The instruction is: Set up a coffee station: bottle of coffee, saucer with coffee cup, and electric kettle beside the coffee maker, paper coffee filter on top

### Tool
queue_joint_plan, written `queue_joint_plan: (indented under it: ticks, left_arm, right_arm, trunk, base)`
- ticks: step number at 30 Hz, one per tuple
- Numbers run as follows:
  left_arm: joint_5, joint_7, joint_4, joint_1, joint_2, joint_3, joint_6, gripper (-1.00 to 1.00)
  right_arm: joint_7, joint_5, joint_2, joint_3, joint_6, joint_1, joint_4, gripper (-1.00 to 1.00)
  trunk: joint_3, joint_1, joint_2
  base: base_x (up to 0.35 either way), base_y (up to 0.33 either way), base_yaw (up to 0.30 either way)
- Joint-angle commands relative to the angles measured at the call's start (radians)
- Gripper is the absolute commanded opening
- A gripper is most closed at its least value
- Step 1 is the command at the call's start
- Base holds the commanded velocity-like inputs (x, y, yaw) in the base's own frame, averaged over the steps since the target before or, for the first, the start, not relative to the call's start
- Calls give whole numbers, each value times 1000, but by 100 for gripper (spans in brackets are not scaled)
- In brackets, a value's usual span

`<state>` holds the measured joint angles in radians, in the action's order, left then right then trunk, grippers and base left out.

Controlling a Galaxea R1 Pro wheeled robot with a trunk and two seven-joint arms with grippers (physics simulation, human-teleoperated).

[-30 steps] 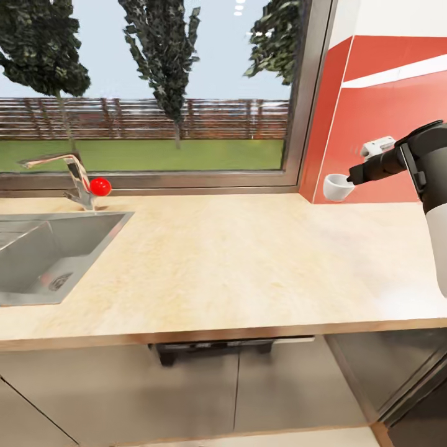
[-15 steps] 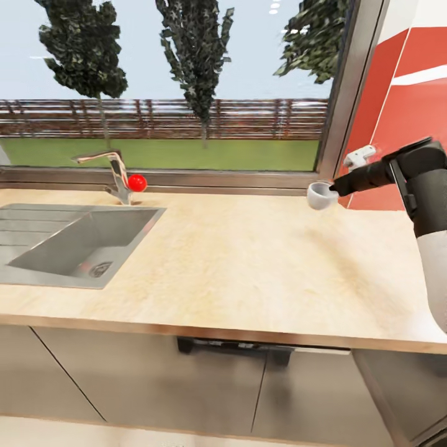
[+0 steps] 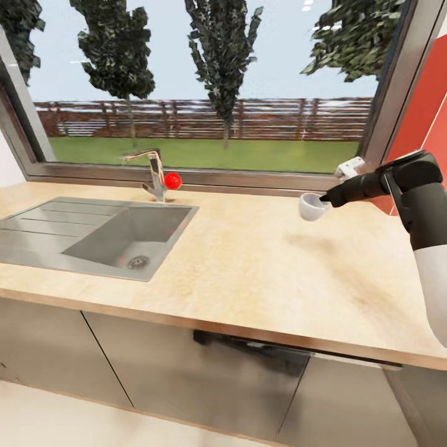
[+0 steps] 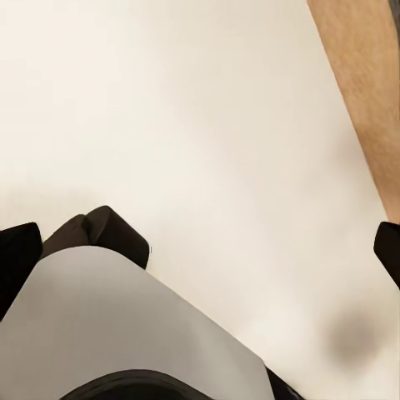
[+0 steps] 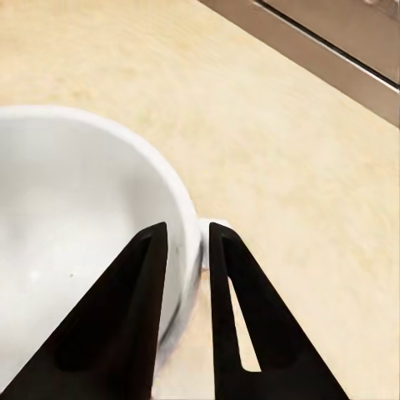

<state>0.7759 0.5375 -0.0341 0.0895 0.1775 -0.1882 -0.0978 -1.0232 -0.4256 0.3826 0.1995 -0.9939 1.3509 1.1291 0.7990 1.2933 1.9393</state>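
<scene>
One arm enters the head view from the right side: the right end effector extends over the light-wood counter and holds the coffee cup by its rim, with the cup raised clear of the surface and a faint shadow on the wood below it. The cup sits well toward the back of the counter, near the window frame and close to the red wall panel. A steel sink is set into the counter at the left, with a tap and a small red ball at its rear edge (both just beside the window sill). Grey cabinet fronts run below the counter. In the left wrist view, the left end effector's black fingertips stand far apart at opposite edges with nothing between them, above pale floor. In the right wrist view, the right end effector has its two black fingers closed narrowly on the wall of the white cup, one inside the bowl and one outside, above the wood grain of the counter.
</scene>
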Motion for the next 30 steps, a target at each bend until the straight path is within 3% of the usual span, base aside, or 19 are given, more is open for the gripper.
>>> queue_joint_plan:
  ticks: [1,9,10,15,24,30]
  left_arm:
    - [-7,4,2,1,0,-8,-3,100]
    - [-7,4,2,1,0,-8,-3,100]
    - [-7,4,2,1,0,-8,-3,100]
    - [-7,4,2,1,0,-8,-3,100]
    - [-7,4,2,1,0,-8,-3,100]
    - [-7,4,2,1,2,-8,-3,100]
  right_arm:
    - [-9,-9,1,1,-4,1,1,-100]
    - [-13,-8,0,1,-3,1,2,-100]
    - [-60,-8,0,-1,-3,1,3,-100]
    - [-144,-10,-2,-3,-5,1,6,-100]
    - [-155,-10,-2,-3,-4,1,25,-100]
    - [-155,-10,-2,-3,-4,1,26,-100]
  trunk:
    - [1,0,0]
    - [1,0,0]
    - [1,0,0]
    - [1,0,0]
    - [1,0,0]
    - [1,0,0]
  base:
    - [0,21,266]
    - [-103,132,270]
    - [-199,234,271]
    - [-197,241,271]
    - [-44,146,271]
    - [160,193,107]
